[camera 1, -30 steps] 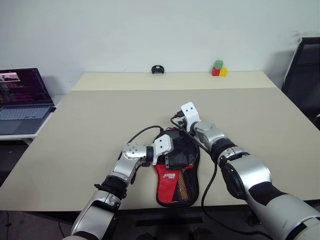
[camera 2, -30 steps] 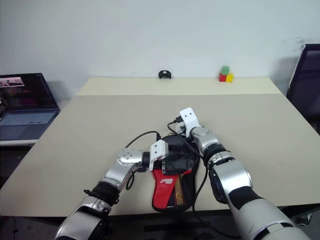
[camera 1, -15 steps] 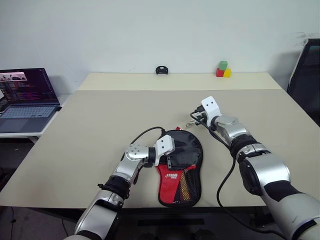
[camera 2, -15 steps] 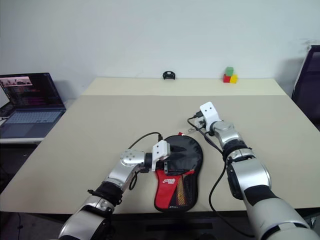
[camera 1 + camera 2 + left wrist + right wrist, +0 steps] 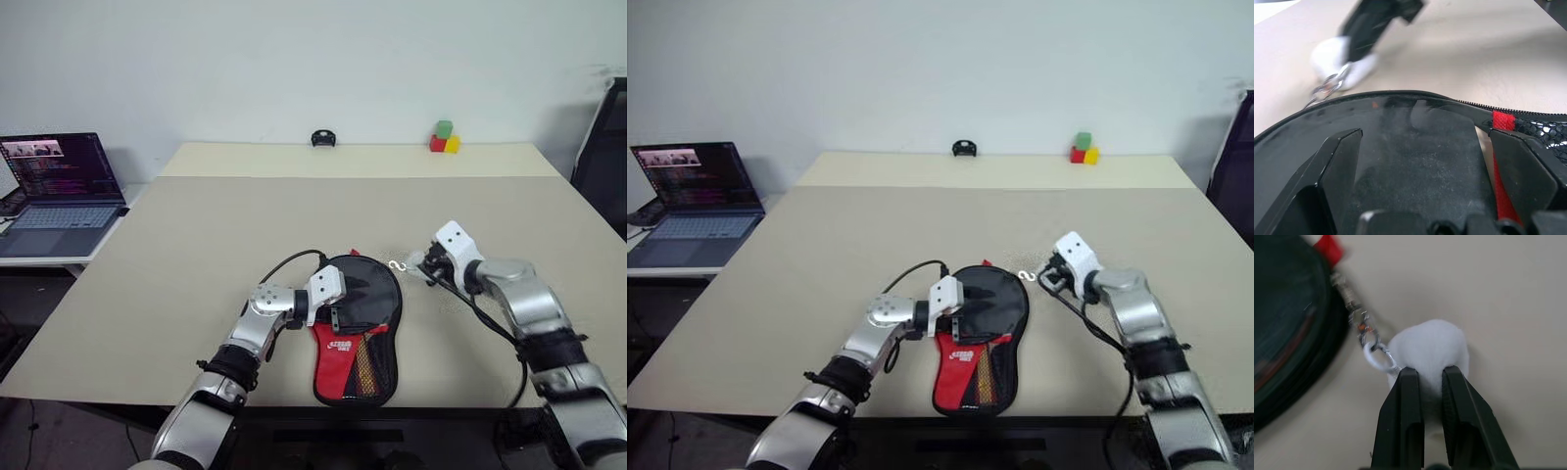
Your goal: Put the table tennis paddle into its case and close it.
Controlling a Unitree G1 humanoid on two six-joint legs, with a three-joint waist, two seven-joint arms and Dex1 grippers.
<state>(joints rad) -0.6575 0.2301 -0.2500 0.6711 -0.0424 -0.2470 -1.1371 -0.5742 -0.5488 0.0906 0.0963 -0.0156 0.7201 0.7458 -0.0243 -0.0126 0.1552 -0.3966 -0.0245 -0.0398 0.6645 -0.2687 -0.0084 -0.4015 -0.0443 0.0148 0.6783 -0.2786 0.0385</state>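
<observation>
My left gripper (image 5: 1420, 161) spreads wide, pressing the case (image 5: 367, 304) flat, while my right gripper (image 5: 1427, 377) pinches the white pompom (image 5: 1430, 350) on its zip pull.

Both arms were cased in rounded silver-grey metal shells with black joints between the segments. The left forearm carried a round silver cap with small dark screws near the wrist. Each wrist ended in a boxy white plastic housing, and from these rose the left hand (image 5: 336, 315) and the right hand (image 5: 1431, 382), each of two flat, matte black fingers (image 5: 1405, 416) with squared tips. A thin black cable (image 5: 284, 260) looped out beside the left wrist, and another trailed along the right forearm.
</observation>
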